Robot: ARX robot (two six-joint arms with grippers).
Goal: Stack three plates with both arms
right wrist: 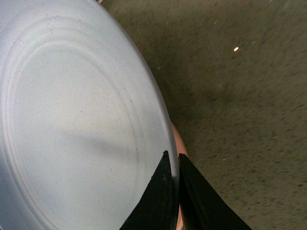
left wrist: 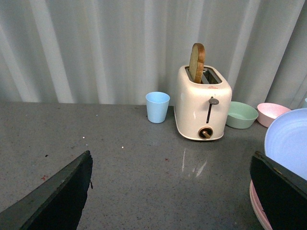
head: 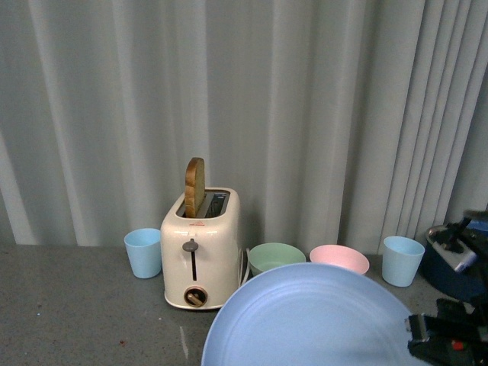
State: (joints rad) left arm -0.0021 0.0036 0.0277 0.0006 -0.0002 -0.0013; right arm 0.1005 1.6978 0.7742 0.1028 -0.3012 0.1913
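Over the pink plate, the right gripper pinches the blue plate's rim; lower it level and centred; left gripper open

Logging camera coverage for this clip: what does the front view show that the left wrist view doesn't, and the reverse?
Only the front view shows the right gripper pinching the light blue plate, and a second blue cup on the right. Only the left wrist view shows the open left gripper and a pink plate's rim beneath the blue one. Both show the toaster, green bowl, pink bowl and left cup.
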